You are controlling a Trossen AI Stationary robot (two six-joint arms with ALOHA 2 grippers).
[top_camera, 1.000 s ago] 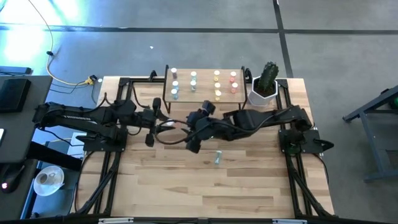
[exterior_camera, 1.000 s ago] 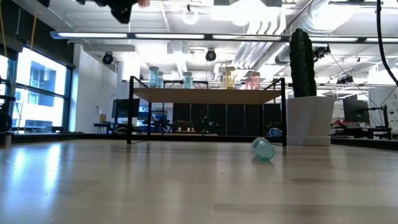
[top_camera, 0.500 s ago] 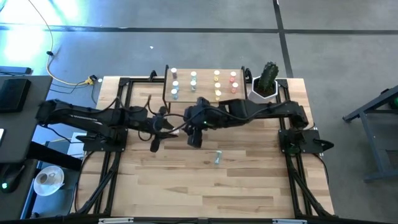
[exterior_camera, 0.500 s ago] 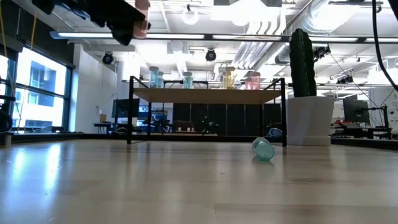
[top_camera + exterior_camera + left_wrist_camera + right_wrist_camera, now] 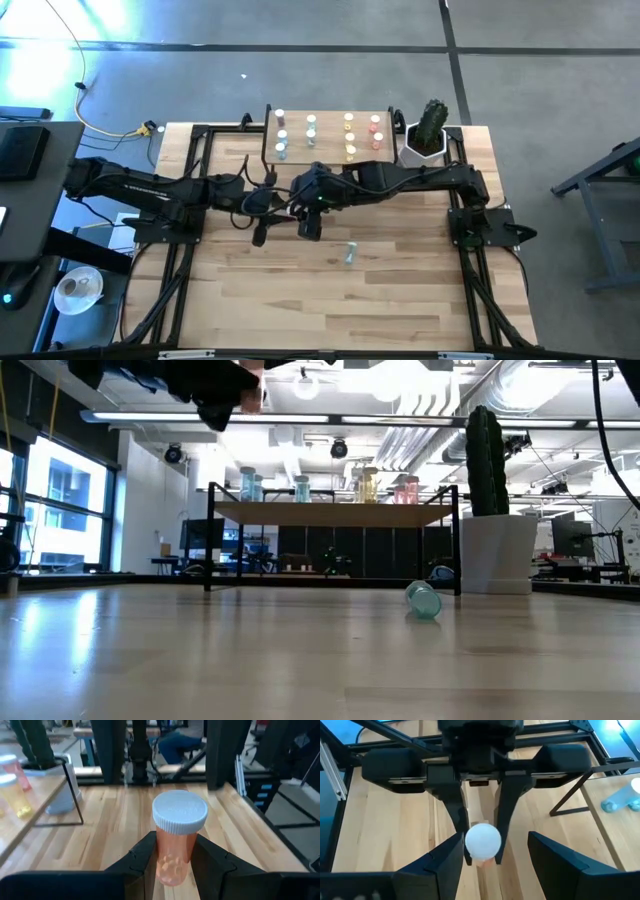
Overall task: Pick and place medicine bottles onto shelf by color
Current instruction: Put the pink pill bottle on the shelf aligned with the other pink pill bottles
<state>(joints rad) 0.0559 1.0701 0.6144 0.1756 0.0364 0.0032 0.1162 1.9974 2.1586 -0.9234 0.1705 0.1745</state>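
Orange bottle (image 5: 179,845) clamped in my left tool (image 5: 174,862) at frame centre | right tool (image 5: 492,852) spread around its white cap | step: handover | next: right closes, left releases, carry to shelf (image 5: 328,137)

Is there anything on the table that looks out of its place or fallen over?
Yes. One bluish bottle lies on its side on the bare table, apart from the shelf where the others stand upright. The left tool holds a pink bottle in the air, facing the open right tool.
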